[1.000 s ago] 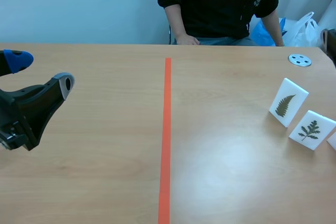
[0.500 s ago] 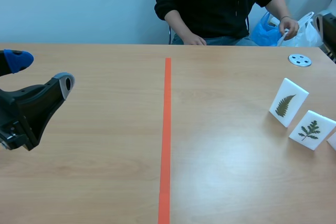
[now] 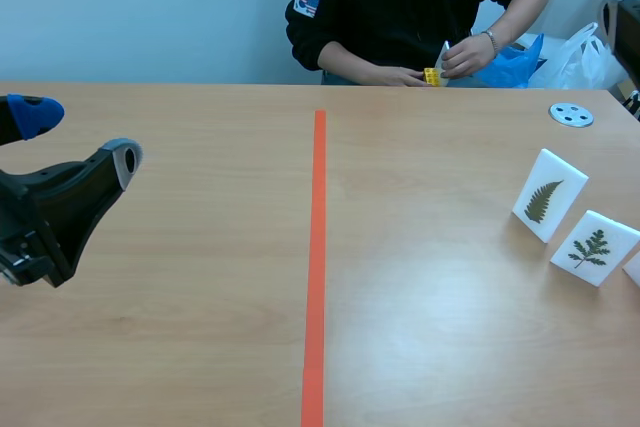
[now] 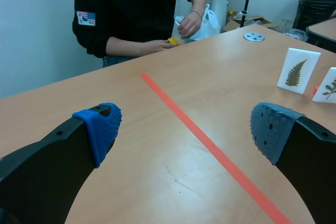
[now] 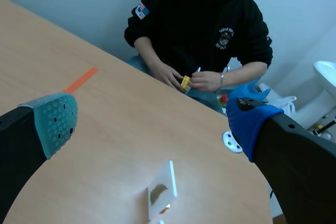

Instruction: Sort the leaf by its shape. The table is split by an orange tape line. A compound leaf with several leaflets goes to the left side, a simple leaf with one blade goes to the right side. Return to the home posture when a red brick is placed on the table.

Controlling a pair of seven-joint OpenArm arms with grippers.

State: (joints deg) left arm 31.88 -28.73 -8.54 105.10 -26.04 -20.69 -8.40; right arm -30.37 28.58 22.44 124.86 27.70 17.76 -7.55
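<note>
White card (image 3: pixel 549 194), orange tape line (image 3: pixel 316 247)

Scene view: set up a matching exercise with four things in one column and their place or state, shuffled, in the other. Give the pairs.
1. fern card
2. metal disc
3. yellow block
4. left tool

a. in the person's hands
b. open, left of the tape line
c. standing, right of the line
d. lying flat near the table's far right corner

Pairs: 1-c, 2-d, 3-a, 4-b

3 views sharing 1 fern card (image 3: pixel 548 197)
</note>
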